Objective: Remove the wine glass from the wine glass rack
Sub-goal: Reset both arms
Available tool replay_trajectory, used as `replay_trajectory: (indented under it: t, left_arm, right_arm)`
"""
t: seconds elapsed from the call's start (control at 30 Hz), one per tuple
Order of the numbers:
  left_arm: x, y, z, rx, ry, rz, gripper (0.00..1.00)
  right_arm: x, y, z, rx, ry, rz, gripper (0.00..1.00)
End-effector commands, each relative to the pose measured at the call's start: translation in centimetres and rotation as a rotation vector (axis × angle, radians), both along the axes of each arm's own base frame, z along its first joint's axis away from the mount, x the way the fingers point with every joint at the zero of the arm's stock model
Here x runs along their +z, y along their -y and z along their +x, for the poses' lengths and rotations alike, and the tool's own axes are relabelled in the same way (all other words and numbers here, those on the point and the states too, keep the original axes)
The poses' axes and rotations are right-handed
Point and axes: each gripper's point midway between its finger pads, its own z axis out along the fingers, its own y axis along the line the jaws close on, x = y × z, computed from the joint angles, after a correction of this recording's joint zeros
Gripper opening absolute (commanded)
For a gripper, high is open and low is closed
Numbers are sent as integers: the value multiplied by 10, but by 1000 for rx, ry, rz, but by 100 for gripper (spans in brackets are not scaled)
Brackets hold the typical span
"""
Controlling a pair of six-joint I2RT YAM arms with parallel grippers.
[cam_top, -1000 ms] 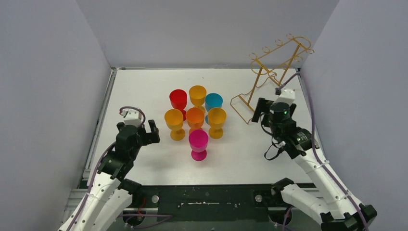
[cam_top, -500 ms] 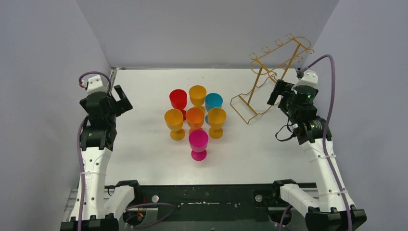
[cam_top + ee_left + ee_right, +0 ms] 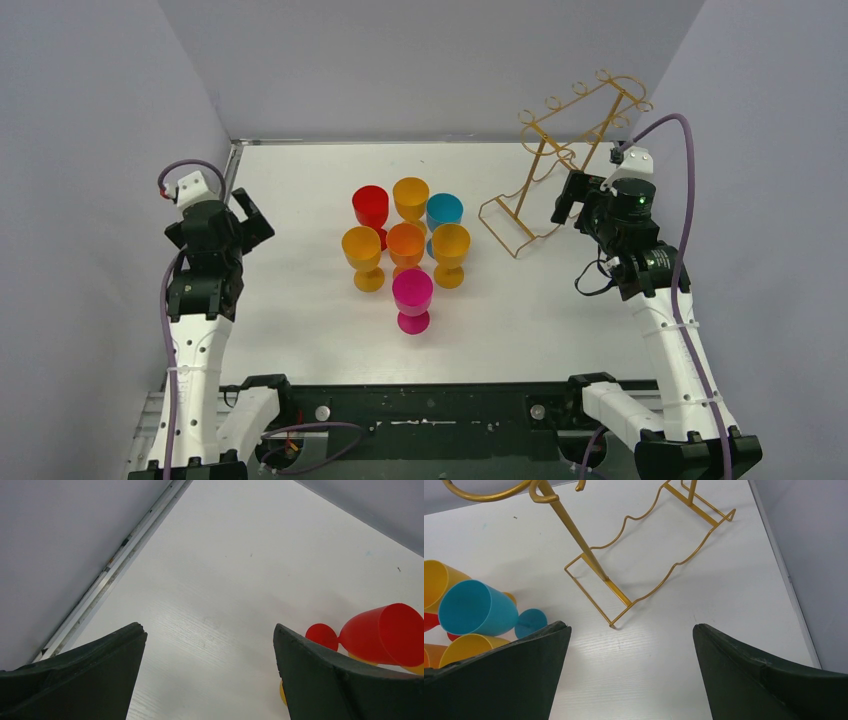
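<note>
Left pincer (image 3: 209,630), right pincer (image 3: 631,627) gape empty; only overhead shows wine glass rack (image 3: 528,180) whole, perhaps eight hooks.

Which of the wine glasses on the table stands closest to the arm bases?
The magenta wine glass. It stands alone at the front of the cluster, on the near side of the orange glass, and every other glass is farther back on the table.

Wine glasses (image 3: 408,245) stand left of the wine glass rack (image 3: 537,150)
</note>
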Motion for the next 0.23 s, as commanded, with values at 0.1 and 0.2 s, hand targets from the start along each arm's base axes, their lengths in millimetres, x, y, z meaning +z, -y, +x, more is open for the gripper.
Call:
replay_trajectory:
  t: [0.1,0.2]
  left_arm:
    - [-9,-7,-5,77,-3,-41,97]
    - [-9,-10,-7,97,-5,-36,97]
  right_arm:
    - [12,3,-2,-11,47,4,100]
    - [13,2,-4,-10,51,11,100]
